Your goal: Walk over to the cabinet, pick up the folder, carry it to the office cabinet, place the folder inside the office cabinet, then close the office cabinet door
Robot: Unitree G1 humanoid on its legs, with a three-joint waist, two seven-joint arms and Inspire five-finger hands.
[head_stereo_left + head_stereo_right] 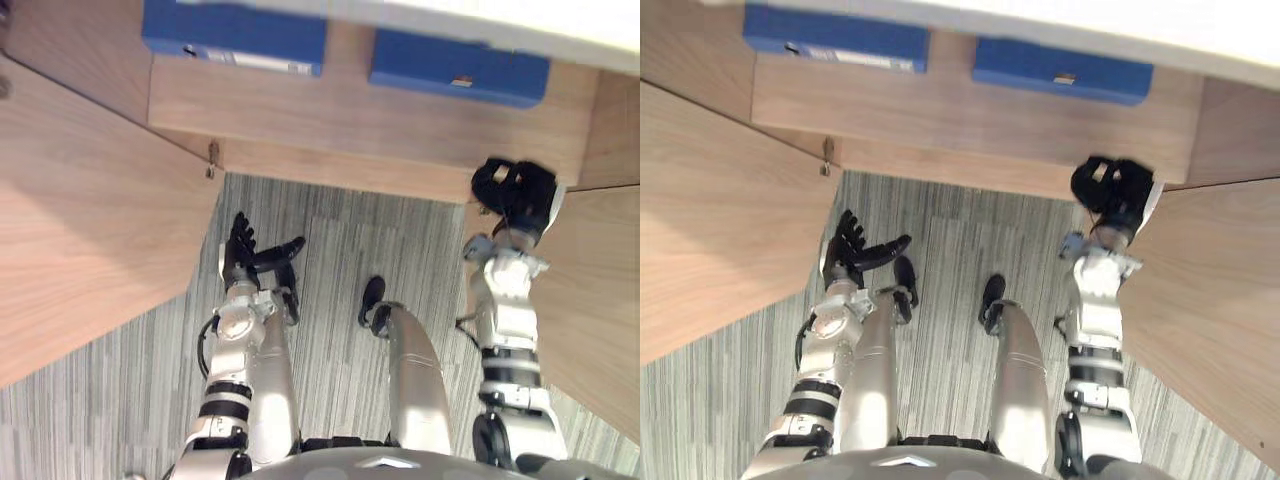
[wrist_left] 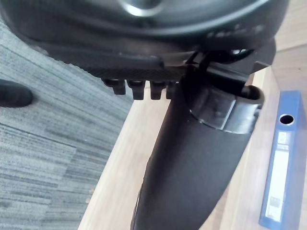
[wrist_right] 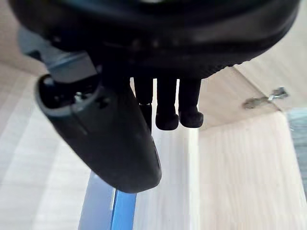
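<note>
Facing: an office cabinet point(image 1: 350, 120) of pale wood, seen from above, with both doors swung open.
Left folder point(image 1: 235, 35): blue, lying flat on the cabinet's shelf toward its left side, with a white label along the near edge.
Right folder point(image 1: 460, 70): blue, flat on the same shelf, set apart from the left folder with bare wood between them.
Folders and hands: both folders lie inside the cabinet, clear of either hand.
Left door point(image 1: 90, 230): wide open on the left, with a metal hinge point(image 1: 212, 160) at the cabinet's front corner.
Right door point(image 1: 590, 300): open on the right side.
Left hand point(image 1: 240, 258): open and holding nothing, with fingers straight and thumb spread to the side. It hangs over the floor just beside the left door's edge, short of the cabinet's front edge.
Left wrist view: past the thumb, a blue folder lies on the wood with a round hole in its spine.
Right hand point(image 1: 515, 195): raised at the cabinet's front edge near the right corner, close to where the right door joins. It is closed, but I cannot tell whether it touches the wood.
Right wrist view: a strip of blue folder shows beyond the hand.
Floor point(image 1: 330, 250): grey striped carpet between the two doors.
</note>
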